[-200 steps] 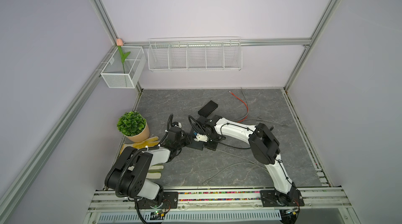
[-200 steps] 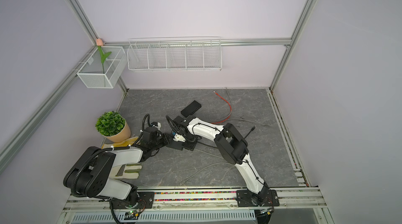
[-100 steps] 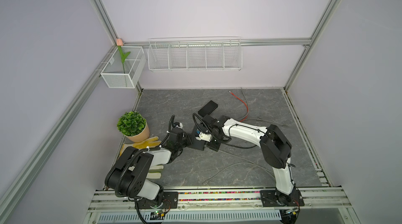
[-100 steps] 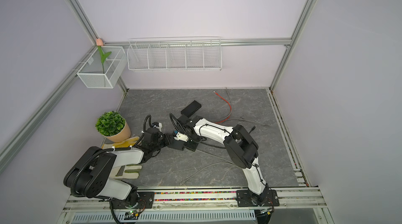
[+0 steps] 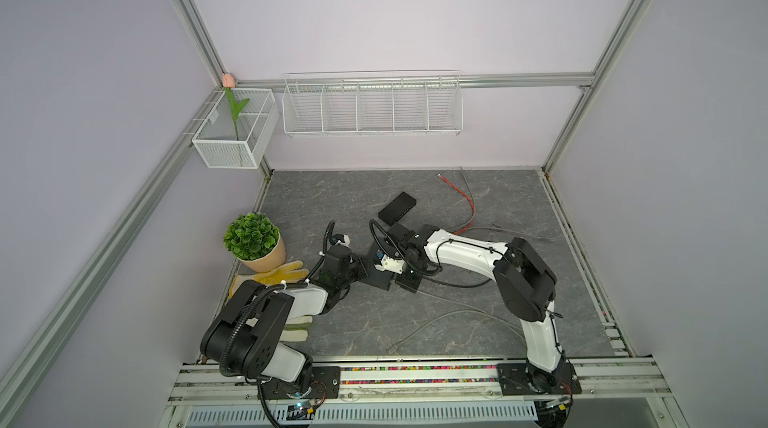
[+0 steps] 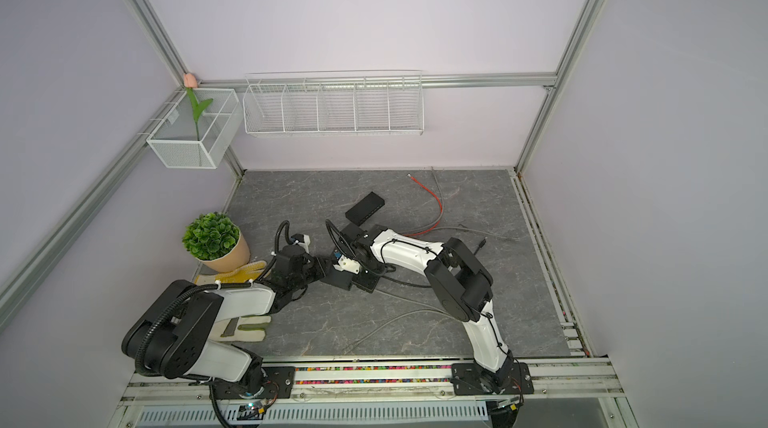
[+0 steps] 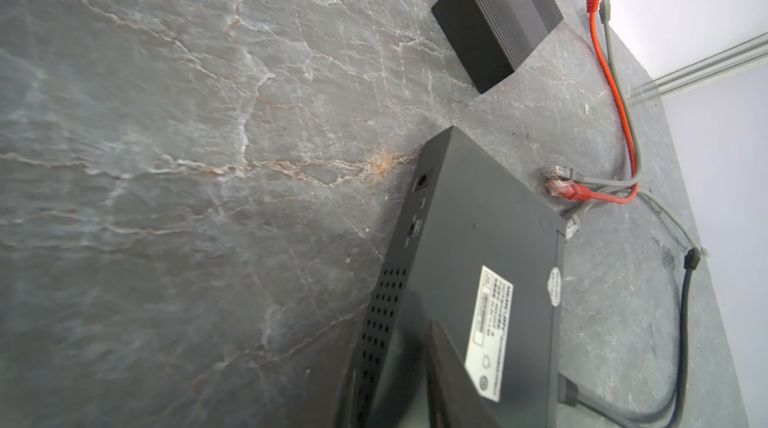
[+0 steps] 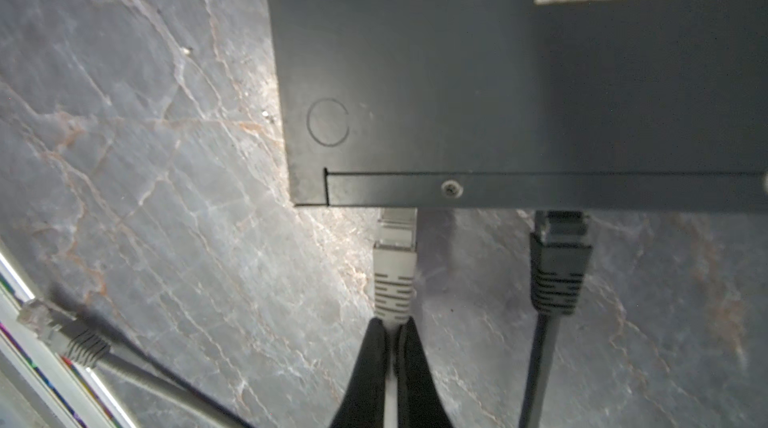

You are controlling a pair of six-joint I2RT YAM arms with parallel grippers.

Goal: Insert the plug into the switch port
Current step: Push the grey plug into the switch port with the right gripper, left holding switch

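Observation:
The switch [image 7: 478, 247] is a flat black box with a white label. My left gripper [image 7: 399, 388] is shut on its vented side. In both top views the switch [image 5: 379, 279] lies between the two grippers. The plug [image 8: 395, 264] is grey with a ribbed boot, and my right gripper [image 8: 392, 328] is shut on its rear end. The plug's clear tip meets the switch's [image 8: 498, 93] port edge near a corner; how deep it sits is hidden. A black plug [image 8: 561, 255] sits in a neighbouring port. The left gripper [image 5: 356, 270] and the right gripper [image 5: 395, 271] are close together.
A second black box [image 5: 397, 208] lies further back, with a red cable [image 5: 467, 201] beside it. A potted plant [image 5: 253, 239] and gloves [image 5: 282, 274] sit to the left. Loose grey cable [image 5: 436, 318] runs across the front, and its plug [image 8: 37, 314] lies near the rail.
The right arm's elbow has swung to the right, while its gripper stays at the switch's edge with the plug. The left arm has hardly moved.

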